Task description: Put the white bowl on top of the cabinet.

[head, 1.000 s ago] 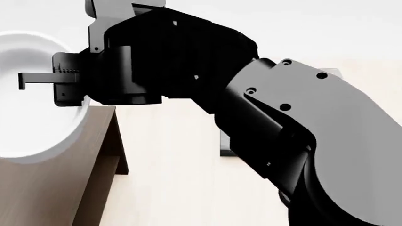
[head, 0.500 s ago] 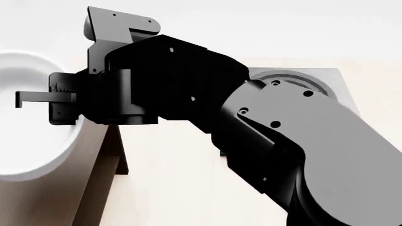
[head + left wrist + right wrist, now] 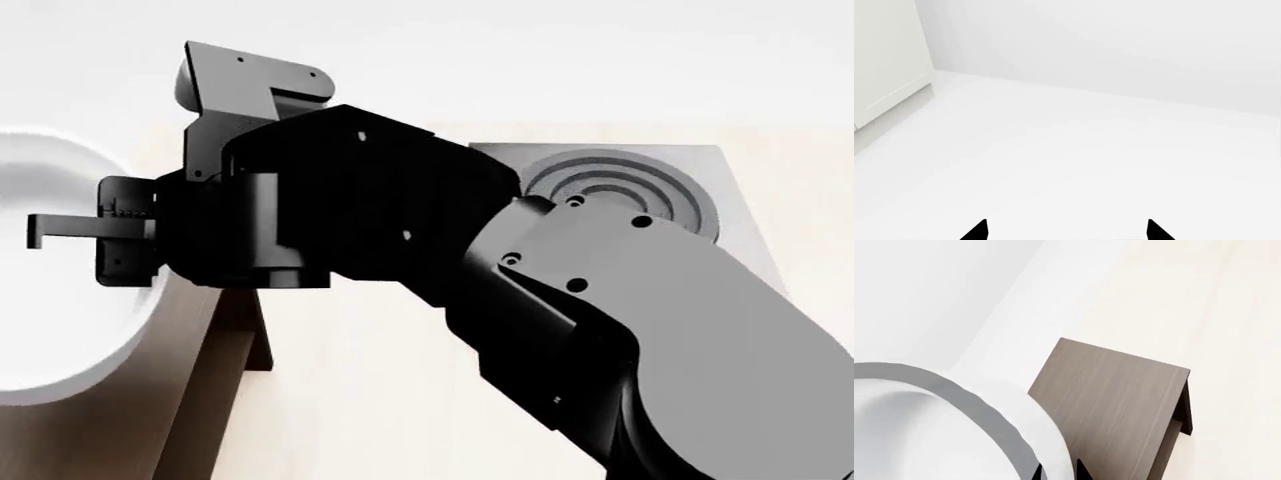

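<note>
The white bowl hangs at the far left of the head view, tipped so its opening faces the camera. My right gripper is shut on its rim. In the right wrist view the bowl fills the near corner, its rim pinched between the two dark fingertips of the right gripper. The dark brown cabinet lies just below the bowl, its flat top bare. In the head view the cabinet shows under the bowl's lower edge. My left gripper is open over a white floor, holding nothing.
A grey stove plate with rings sits on the pale wooden surface behind my right arm, which blocks much of the head view. A white cupboard and a white wall show in the left wrist view.
My right arm has sunk and shifted left in the head view, carrying the bowl lower toward the cabinet top. More of the stove plate now shows behind the arm.
</note>
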`<state>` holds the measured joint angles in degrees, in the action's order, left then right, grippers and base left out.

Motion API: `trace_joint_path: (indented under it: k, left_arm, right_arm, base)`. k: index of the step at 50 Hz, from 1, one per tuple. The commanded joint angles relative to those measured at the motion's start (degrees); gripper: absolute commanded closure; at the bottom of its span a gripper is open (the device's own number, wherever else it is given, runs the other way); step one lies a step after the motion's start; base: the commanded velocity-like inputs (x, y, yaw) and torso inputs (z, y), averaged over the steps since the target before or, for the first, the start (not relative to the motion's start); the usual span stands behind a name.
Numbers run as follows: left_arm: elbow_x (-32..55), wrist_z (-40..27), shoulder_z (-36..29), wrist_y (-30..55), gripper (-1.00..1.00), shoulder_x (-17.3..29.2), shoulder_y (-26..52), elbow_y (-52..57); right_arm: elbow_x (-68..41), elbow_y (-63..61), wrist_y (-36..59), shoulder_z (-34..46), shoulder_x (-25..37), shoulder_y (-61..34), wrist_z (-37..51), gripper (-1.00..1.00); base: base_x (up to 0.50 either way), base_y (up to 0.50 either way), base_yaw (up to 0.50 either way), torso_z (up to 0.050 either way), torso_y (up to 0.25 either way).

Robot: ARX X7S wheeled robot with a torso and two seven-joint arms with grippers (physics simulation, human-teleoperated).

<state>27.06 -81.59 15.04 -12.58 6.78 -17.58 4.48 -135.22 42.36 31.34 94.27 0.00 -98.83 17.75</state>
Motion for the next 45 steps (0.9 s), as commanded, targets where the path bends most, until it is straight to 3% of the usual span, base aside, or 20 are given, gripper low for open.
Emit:
trace_joint_path:
  k: [1,45]
  left_arm:
    - [0.08,0.13,-0.08,0.06,-1.0,0.04,0.21,-0.26]
    - [-0.5,-0.09,-0.27,0.49,-1.0,0.04,0.31,0.06]
  right_arm:
    - [0.39,0.84,-0.54,-2.44,0.0,0.01,-0.96,1.0]
    - [0.94,3.75,-0.41,-2.3,0.0,0.44,-0.71,1.0]
  base:
    - [0.0,0.0,0.0,0.0,0.0]
    - [0.0,0.0,0.0,0.0,0.001]
